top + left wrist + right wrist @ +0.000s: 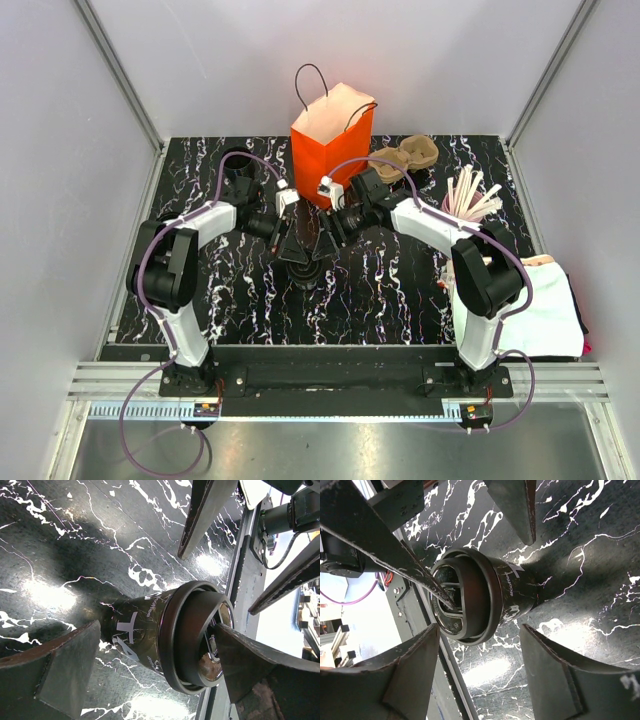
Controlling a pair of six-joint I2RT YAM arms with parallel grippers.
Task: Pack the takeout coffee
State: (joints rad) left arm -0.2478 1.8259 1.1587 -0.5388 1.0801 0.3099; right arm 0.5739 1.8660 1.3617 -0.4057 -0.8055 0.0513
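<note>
The takeout coffee (301,272) is a small black cup with a round black lid, standing upright on the black marbled table (400,290). In the left wrist view the coffee (192,635) shows between my left gripper's (155,675) wide-open fingers, and one fingertip (250,660) overlaps the lid's edge. My right gripper (480,670) is open too, with the cup (485,595) just past its fingertips. Both grippers meet over the cup in the top view, left (292,245) and right (328,240). The orange paper bag (330,145) stands open behind them.
A brown pulp cup tray (410,155) lies right of the bag. White sticks in a pink cup (468,195) stand at the right, and a white cloth (530,305) lies at the table's right edge. Each arm's fingers cross the other's wrist view.
</note>
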